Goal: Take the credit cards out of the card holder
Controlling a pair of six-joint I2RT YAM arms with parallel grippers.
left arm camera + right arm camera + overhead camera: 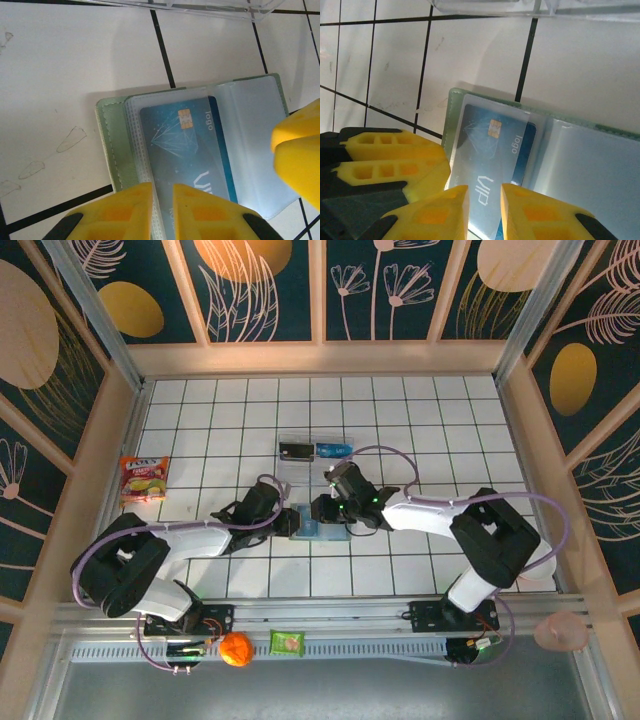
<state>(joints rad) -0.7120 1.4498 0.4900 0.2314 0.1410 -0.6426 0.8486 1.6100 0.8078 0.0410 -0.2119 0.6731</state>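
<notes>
Left hand (162, 189) and right hand (485, 189) straddle open card holder (107, 145).

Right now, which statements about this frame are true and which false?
1. The holder lies open. True.
2. A blue card sits in the holder. True.
3. The tray is empty. False: it holds a dark card and a second blue card.
4. The snack packet lies right of the holder. False: it lies to its left.
5. The left gripper and right gripper are both at the holder. True.
</notes>
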